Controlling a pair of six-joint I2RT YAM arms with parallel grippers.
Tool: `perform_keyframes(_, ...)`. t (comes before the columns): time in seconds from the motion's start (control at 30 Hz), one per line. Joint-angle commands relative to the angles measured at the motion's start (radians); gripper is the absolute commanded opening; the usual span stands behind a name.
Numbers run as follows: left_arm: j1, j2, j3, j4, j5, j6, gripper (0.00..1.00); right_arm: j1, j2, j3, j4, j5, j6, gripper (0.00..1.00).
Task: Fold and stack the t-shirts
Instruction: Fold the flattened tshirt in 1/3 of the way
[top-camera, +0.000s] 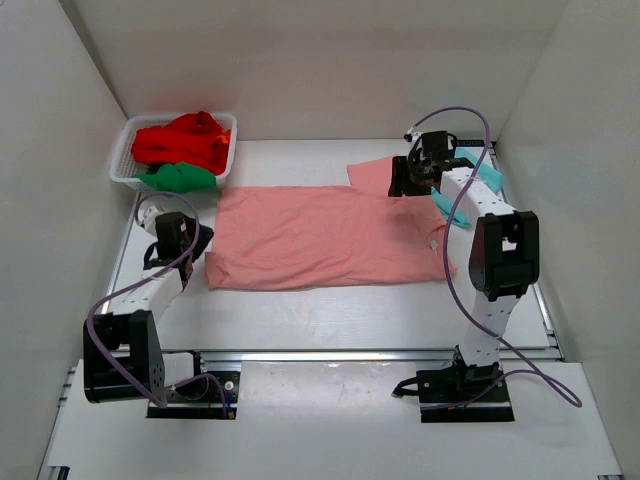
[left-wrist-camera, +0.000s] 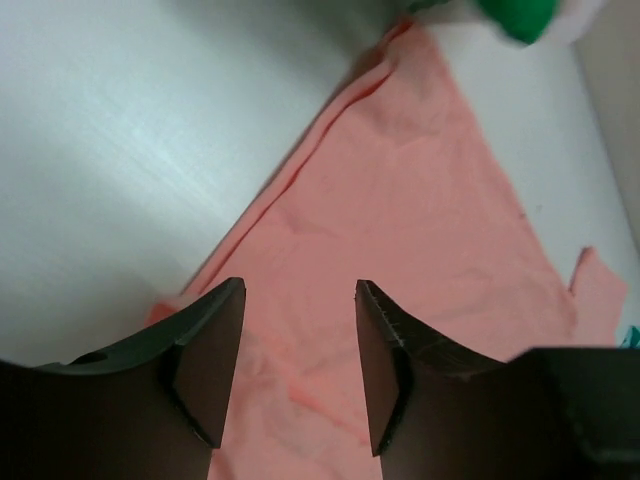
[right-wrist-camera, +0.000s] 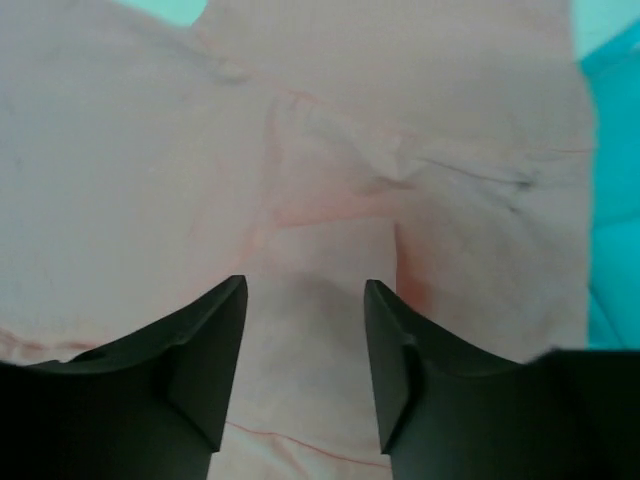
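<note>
far left first: the white basket (top-camera: 122, 165) holds the red shirt (top-camera: 185, 140) and the green shirt (top-camera: 178, 178), both waiting in a heap.

just this side of it is my left gripper (left-wrist-camera: 300, 295). the jaws stand apart with nothing between them, only cloth ahead. that cloth is the salmon-pink t-shirt (top-camera: 320, 240), spread flat on the table (top-camera: 300, 310). its long axis runs left to right between the two arms, so each arm has one short end to itself. the left fingers sit at the left end, just outside the hem edge, and the shirt stretches away ahead of them.

over on the right, my right gripper (right-wrist-camera: 305, 290) is parted too and holds nothing. it is poised over the far right corner, where a sleeve sticks out. the light teal t-shirt (top-camera: 488, 174) peeks out from under that arm, partly beneath the pink one.

my read is that the next fold depends on each gripper catching its own end.

the top view gives me the whole outline and shows the right fingertips left of the wrist. the right wrist view shows the creases and seam straight below them. the left wrist view shows the hem running diagonally past the left finger.
</note>
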Motion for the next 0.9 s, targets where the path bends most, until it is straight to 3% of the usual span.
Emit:
perform_keyframes(0.0, 0.013, -0.046, 0.117, -0.030, 0.002, 0.089, 0.60, -0.003, -0.065, 0.062, -0.031, 0.203, 0.021, 0.50)
perform_keyframes(0.17, -0.034, -0.103, 0.198, -0.263, 0.037, 0.233, 0.51, -0.015, -0.191, -0.063, -0.083, 0.225, 0.072, 0.49)
perform_keyframes(0.23, -0.059, -0.110, 0.188, -0.317, 0.052, 0.273, 0.47, -0.014, -0.248, -0.155, -0.069, 0.197, 0.087, 0.34)
perform_keyframes(0.33, -0.128, -0.095, 0.110, -0.310, 0.107, 0.274, 0.42, 0.014, -0.340, -0.307, -0.057, 0.156, 0.127, 0.30)
perform_keyframes(0.47, -0.197, 0.038, 0.122, -0.319, 0.105, 0.300, 0.41, 0.086, -0.424, -0.477, 0.006, 0.122, 0.194, 0.29)
perform_keyframes(0.6, -0.281, 0.227, 0.234, -0.401, -0.015, 0.401, 0.42, 0.095, -0.463, -0.606, 0.084, 0.091, 0.248, 0.29)
perform_keyframes(0.7, -0.292, 0.331, 0.321, -0.484, -0.024, 0.454, 0.40, 0.078, -0.434, -0.655, 0.080, 0.051, 0.263, 0.26)
perform_keyframes(0.87, -0.298, 0.368, 0.357, -0.642, -0.046, 0.553, 0.37, 0.112, -0.430, -0.724, 0.008, 0.057, 0.300, 0.25)
